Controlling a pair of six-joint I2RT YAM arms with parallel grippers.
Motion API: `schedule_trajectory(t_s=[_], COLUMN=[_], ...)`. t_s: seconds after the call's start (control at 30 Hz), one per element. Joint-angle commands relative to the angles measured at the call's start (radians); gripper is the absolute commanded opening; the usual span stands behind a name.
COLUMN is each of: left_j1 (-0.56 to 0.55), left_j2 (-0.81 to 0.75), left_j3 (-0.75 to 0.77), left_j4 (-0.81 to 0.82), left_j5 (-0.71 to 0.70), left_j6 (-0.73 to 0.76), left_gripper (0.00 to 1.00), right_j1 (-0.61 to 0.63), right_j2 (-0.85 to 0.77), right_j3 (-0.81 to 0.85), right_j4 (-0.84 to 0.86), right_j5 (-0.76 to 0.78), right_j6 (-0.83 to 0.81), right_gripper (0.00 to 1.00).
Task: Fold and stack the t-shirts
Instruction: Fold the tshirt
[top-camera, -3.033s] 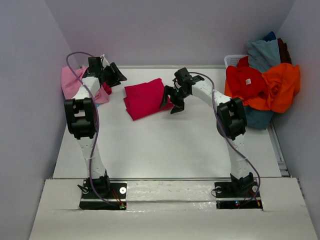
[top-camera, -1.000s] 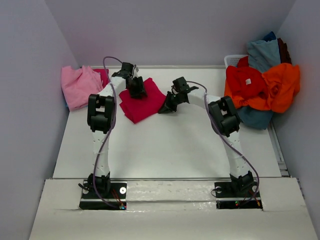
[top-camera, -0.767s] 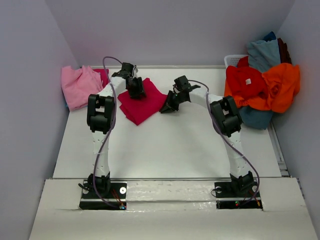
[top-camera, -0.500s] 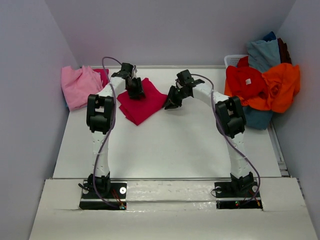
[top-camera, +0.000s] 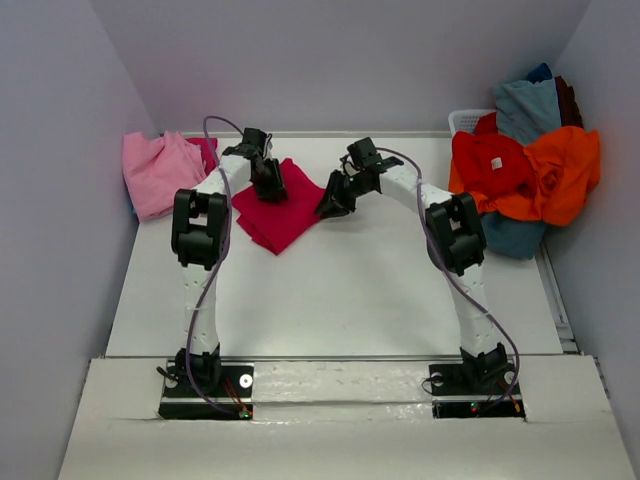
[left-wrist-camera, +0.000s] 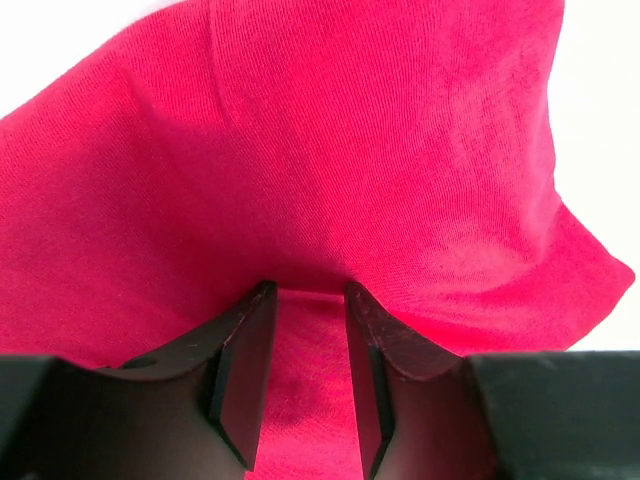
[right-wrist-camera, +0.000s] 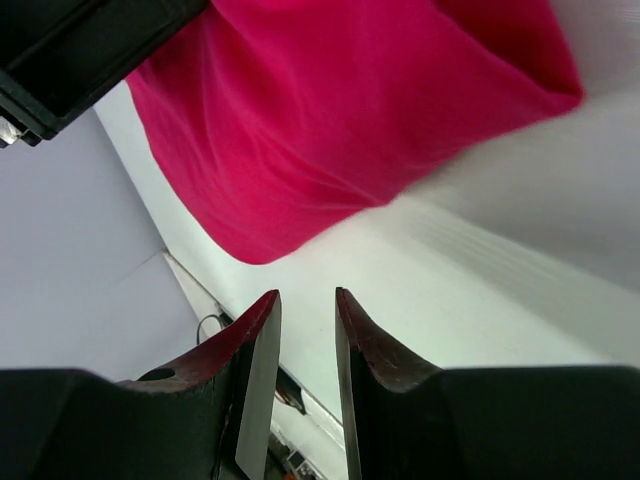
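Crimson-magenta t-shirt (top-camera: 285, 222), already folded into a compact packet, lay flat on the white table (top-camera: 350, 290), toward 11 o'clock from the table's middle in the overhead view. Both arms reached in to it from either side.

The left gripper (left-wrist-camera: 305, 290) was planted on the packet's far-left part. Its jaws stood a little apart, with red cloth showing in the gap and creases running out from the tips. Whether it was nipping a layer or only pressing down, I could not tell. Either would serve to pin the fold so the layers did not spring open or slide.

The right gripper (right-wrist-camera: 305, 295) hung just beside the packet's 3 o'clock corner. Its jaws were parted with only bare table between them, so it held nothing. That placement suggested it was clear of the cloth and free for the next tuck or carry.

The packet sat as a skewed diamond. Its long axis ran roughly from 1 o'clock to 7 o'clock, with one corner pointing at the arm bases. Collar and hem were folded out of sight, so which end led could not be told.

A light pink t-shirt (top-camera: 158, 172) lay at 10 o'clock against the left wall. It was probably the start of the stack, which would explain working close to it. The unfolded heap of t-shirts (top-camera: 520, 170) spilled from a basket (top-camera: 463, 120) at 2 o'clock, well apart.
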Motion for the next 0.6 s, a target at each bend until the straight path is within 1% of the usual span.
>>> schedule_trajectory(t_s=[0.0,0.03,0.07,0.13,0.17,0.23,0.27,0.37,0.43,0.57], left_j1=[-0.041,-0.041,-0.041,-0.05,-0.05,-0.05,-0.05,-0.05,-0.05,-0.05], left_j2=[-0.002,-0.019,-0.029,-0.055,-0.062,-0.089,-0.1,-0.147,-0.181,-0.209], left_j3=[-0.012,-0.035,-0.089,-0.164,-0.186,-0.232,-0.279,-0.379,-0.429,-0.434], left_j4=[-0.103,-0.073,-0.054,-0.004,0.007,0.058,0.075,0.163,0.19,0.195], left_j5=[-0.028,-0.018,-0.01,0.024,0.03,0.065,0.076,0.119,0.124,0.119], left_j6=[-0.029,-0.048,-0.064,-0.099,-0.11,-0.137,-0.166,-0.222,-0.245,-0.257], left_gripper=[0.44,0.42,0.38,0.36,0.32,0.29,0.25,0.23,0.23,0.23], right_j1=[0.042,0.042,0.054,0.067,0.077,0.088,0.088,0.097,0.097,0.097], right_j2=[0.041,0.044,0.047,0.052,0.053,0.055,0.052,0.039,0.036,0.009], right_j3=[0.078,0.083,0.089,0.098,0.094,0.081,0.069,0.014,-0.007,-0.064], right_j4=[0.015,0.023,0.025,0.014,0.014,0.029,0.035,0.055,0.051,0.006], right_j5=[-0.091,-0.105,-0.126,-0.128,-0.131,-0.143,-0.148,-0.143,-0.139,-0.111], right_j6=[-0.01,-0.008,-0.01,-0.025,-0.028,-0.024,-0.021,-0.016,-0.016,-0.042], right_gripper=[0.35,0.35,0.35,0.35,0.35,0.35,0.35,0.35,0.35,0.35])
